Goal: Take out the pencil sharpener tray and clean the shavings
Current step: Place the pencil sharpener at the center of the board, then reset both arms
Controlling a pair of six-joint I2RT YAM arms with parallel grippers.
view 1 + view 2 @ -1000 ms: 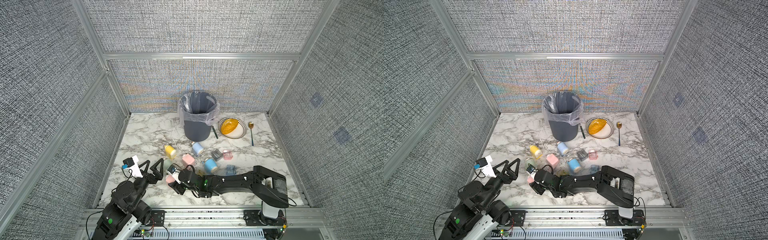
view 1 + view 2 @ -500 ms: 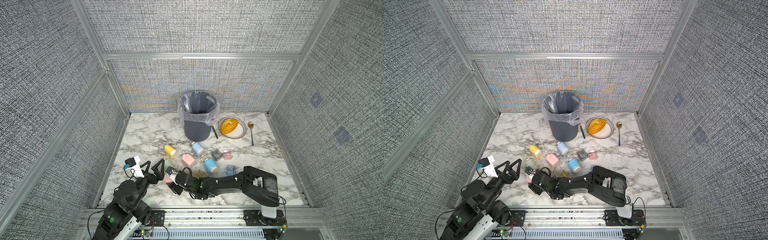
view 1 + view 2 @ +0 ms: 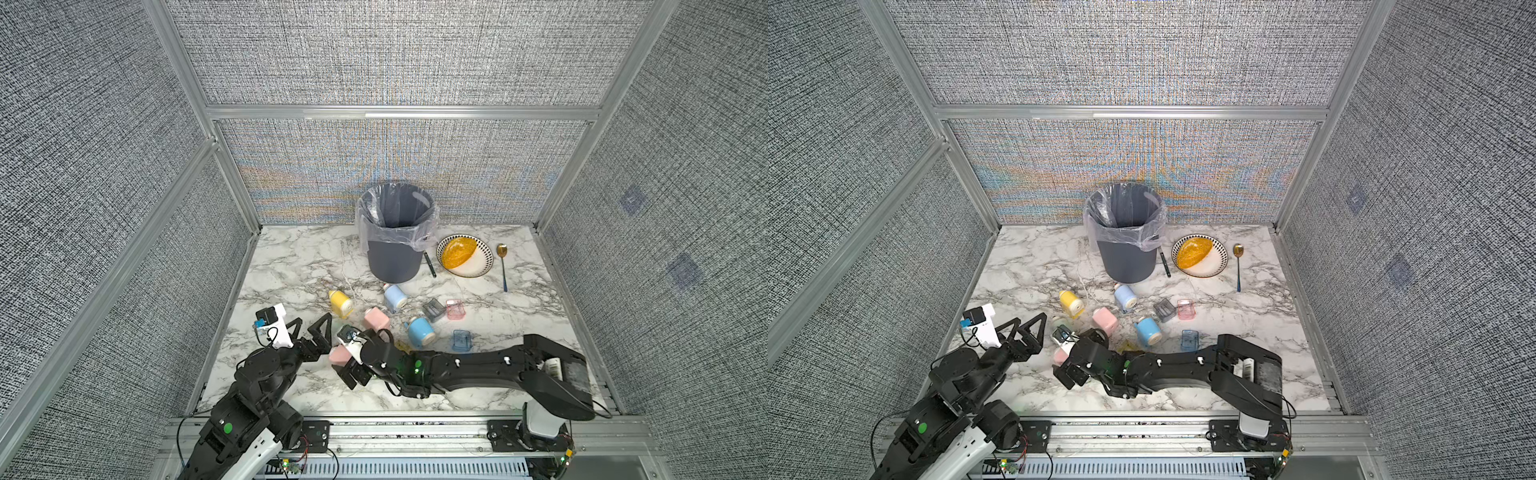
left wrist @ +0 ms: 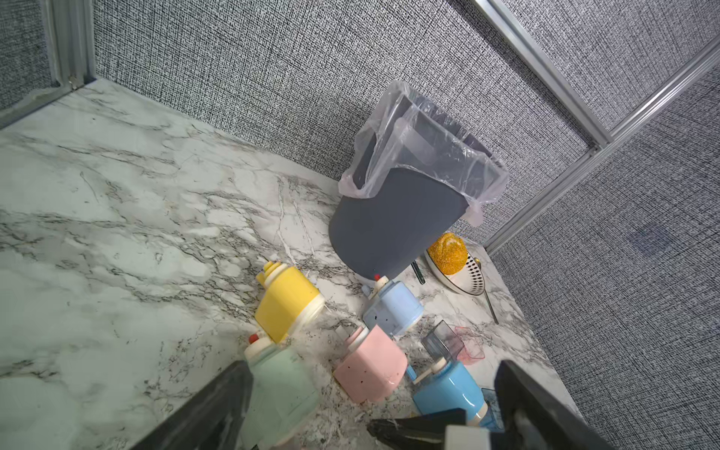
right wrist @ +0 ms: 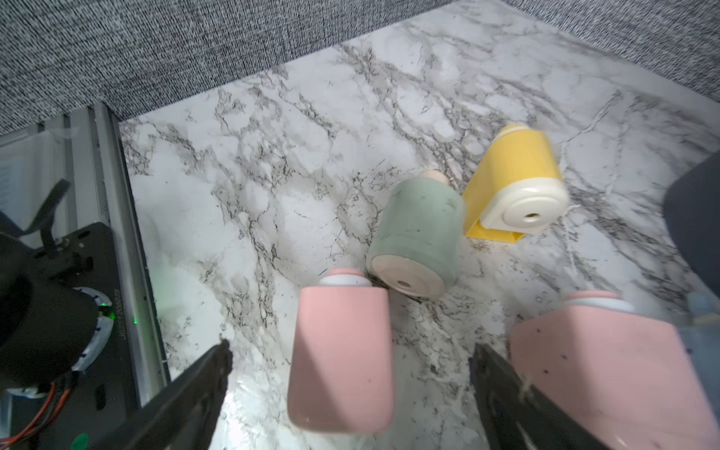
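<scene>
Your right tool (image 5: pixel 350 350) has let go. Its jaws, nearly closed a second ago around the nearer pink sharpener (image 5: pixel 339 362), now stand wide apart. The sharpener lies loose between them on the counter (image 5: pixel 272 175), touching neither finger. Your left tool (image 3: pixel 312 318) has edged slightly forward over the counter.
</scene>
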